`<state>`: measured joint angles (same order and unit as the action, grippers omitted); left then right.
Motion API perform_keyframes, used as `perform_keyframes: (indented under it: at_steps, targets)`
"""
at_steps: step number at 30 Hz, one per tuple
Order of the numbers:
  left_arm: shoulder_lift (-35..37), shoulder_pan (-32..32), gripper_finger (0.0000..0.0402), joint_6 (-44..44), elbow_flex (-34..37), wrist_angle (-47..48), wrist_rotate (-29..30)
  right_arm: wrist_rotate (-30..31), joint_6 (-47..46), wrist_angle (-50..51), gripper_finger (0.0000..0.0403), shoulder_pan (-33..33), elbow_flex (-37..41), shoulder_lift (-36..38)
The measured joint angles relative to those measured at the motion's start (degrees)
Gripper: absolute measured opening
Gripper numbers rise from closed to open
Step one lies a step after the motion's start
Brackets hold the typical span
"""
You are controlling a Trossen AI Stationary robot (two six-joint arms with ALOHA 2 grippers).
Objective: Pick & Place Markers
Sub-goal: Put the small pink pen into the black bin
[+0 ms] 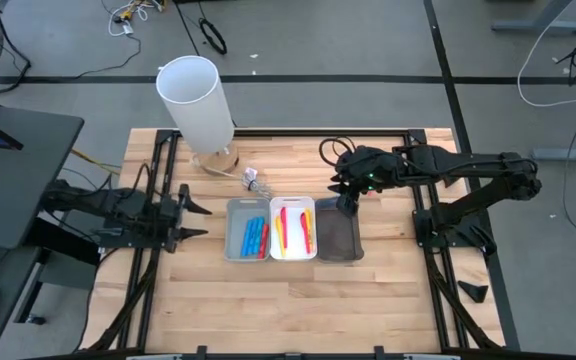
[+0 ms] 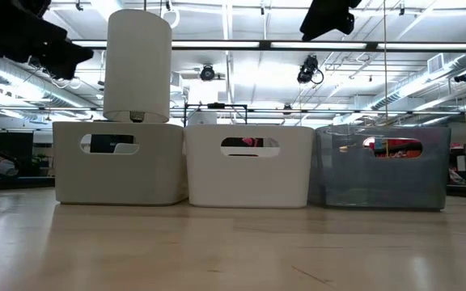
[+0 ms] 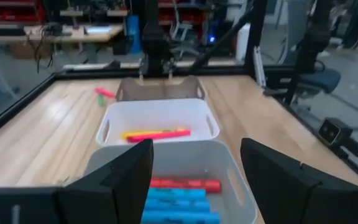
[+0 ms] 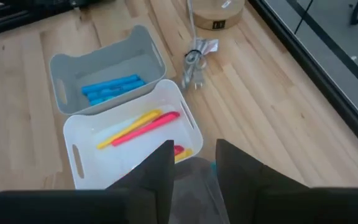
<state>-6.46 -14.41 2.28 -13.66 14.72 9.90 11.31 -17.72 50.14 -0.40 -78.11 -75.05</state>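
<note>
Three small trays stand side by side mid-table. The grey tray (image 1: 236, 230) holds blue markers (image 1: 253, 237) and one red. In the white tray (image 1: 293, 250) lie yellow and pink markers (image 1: 286, 228). Beside it is the dark see-through tray (image 1: 338, 238). One pink marker and a green one lie on the table beyond the dark tray. My right gripper (image 1: 346, 205) hangs over the dark tray's far end, fingers (image 4: 163, 171) slightly apart with nothing seen between them. My left gripper (image 1: 196, 220) waits open, left of the grey tray.
A tall white cylinder (image 1: 196, 100) stands on a round wooden base (image 1: 218, 160) at the table's far left. A small bundled power cord lies between it and the trays. Bare wood stretches along the near side (image 1: 288, 310). A black frame borders the table.
</note>
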Motion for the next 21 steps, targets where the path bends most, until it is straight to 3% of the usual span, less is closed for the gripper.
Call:
perform_keyframes:
  at_steps: [13,21]
  targets:
    - [5.0,0.0,0.0248,-0.5,11.8,-18.0,-5.1,-0.3,-5.6,0.1,0.0116,1.1,0.1,-1.8]
    - [6.4,0.0,0.0248,-0.5,13.1,-17.4,-7.9,-0.3,-5.8,0.0,0.0116,1.4,0.1,-1.8]
